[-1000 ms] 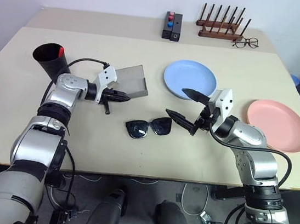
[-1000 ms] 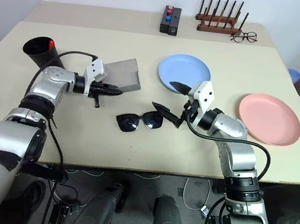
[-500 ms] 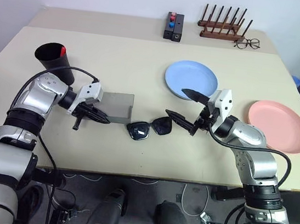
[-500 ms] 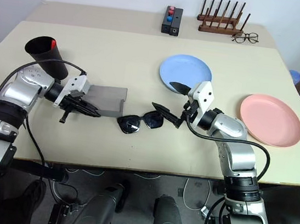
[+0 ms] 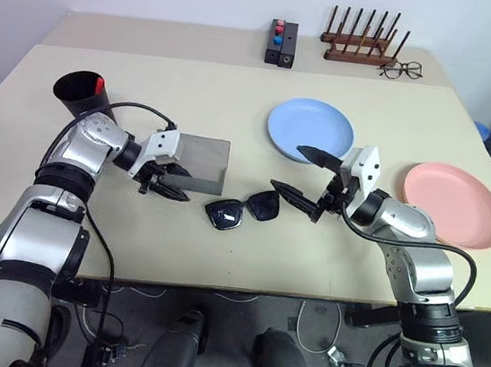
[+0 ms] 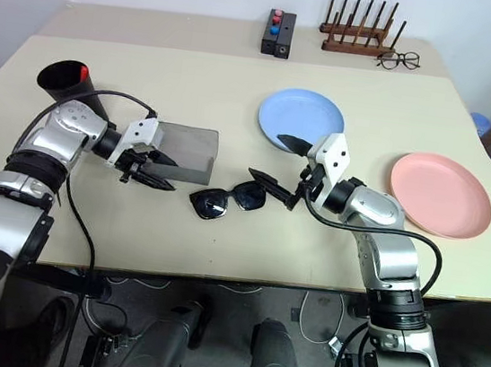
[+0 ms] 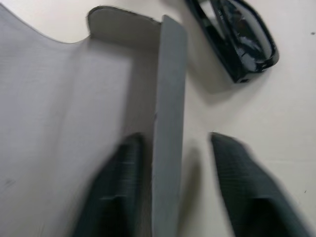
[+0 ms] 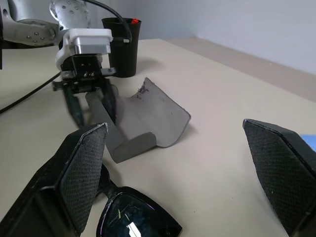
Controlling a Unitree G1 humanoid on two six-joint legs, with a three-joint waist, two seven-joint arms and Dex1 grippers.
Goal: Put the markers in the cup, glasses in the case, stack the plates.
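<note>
The grey case point(image 5: 196, 157) lies open on the table left of centre. My left gripper point(image 5: 169, 182) is open at its near left corner, one finger inside and one outside the case's upright wall point(image 7: 168, 123). The black sunglasses point(image 5: 244, 209) lie just right of the case. My right gripper point(image 5: 288, 167) hovers open at their right end with nothing in it. The black cup point(image 5: 81, 94) stands at the far left with a red-capped marker point(image 5: 100, 84) in it. The blue plate point(image 5: 311, 131) and the pink plate point(image 5: 455, 205) lie apart on the right.
At the back of the table stand a black block with red and blue knobs point(image 5: 282, 42) and a wooden rack point(image 5: 362, 40), with clear-lens spectacles point(image 5: 402, 70) beside the rack. The table's front edge runs well below the sunglasses.
The case, held tilted above the table by my shut left gripper a second ago, now rests flat and open. The left gripper has opened. The right arm has stayed still.
</note>
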